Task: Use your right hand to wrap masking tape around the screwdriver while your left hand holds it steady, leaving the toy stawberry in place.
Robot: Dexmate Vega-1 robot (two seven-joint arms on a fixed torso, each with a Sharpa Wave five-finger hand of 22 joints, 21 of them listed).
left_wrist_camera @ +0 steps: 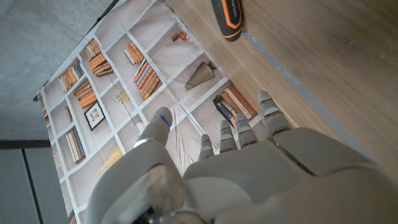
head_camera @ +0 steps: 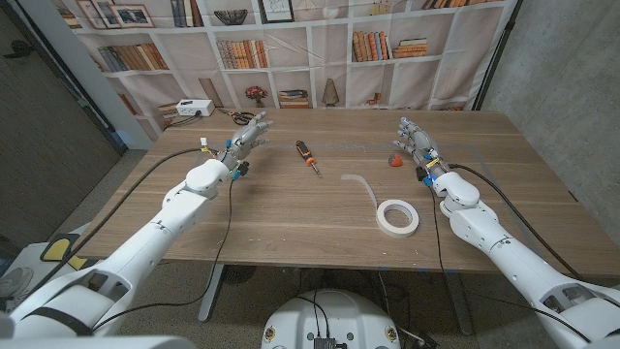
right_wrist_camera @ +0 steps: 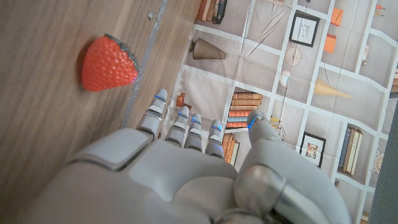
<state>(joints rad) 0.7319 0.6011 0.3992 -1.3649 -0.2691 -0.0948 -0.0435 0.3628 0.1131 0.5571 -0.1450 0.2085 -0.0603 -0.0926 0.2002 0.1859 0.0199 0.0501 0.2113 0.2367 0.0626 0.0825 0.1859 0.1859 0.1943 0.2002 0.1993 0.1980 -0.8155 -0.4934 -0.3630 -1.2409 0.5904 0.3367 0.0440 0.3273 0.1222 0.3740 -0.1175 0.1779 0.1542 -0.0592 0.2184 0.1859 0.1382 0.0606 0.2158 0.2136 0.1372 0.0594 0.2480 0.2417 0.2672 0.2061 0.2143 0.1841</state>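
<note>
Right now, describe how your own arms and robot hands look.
Both arms are glossy white with rounded segments and grey joints; a black cable runs along each. The left robot hand and right robot hand are light grey, with silvery fingers tipped with small blue marks. Near each wrist sit small blue and yellow fittings.

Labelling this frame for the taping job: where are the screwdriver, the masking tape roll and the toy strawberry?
screwdriver (head_camera: 307,157), head view, middle of its handle.
masking tape roll (head_camera: 384,218), head view, left side of the ring.
toy strawberry (right_wrist_camera: 107,63), right wrist view, red body.
</note>
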